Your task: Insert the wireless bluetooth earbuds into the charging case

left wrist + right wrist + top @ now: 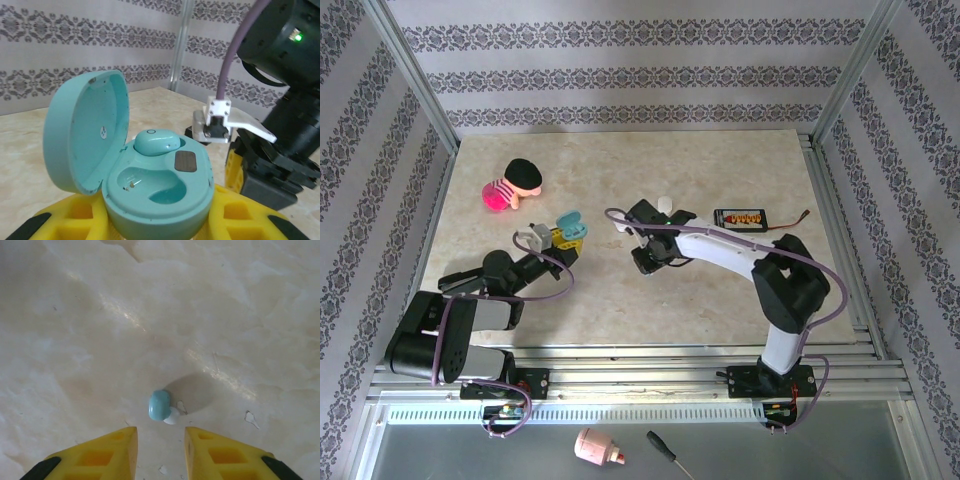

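Pickup of the second earbud, one socket filled.
Left jaws clamped on the open charging case (160,200), seated earbud (156,141) inside. The loose earbud (160,405) lies on the desk (75,315) just ahead of the parted right jaws. Next: descend, straddle, pinch gently.

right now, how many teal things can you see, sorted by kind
earbuds: 2
case: 1
total: 3
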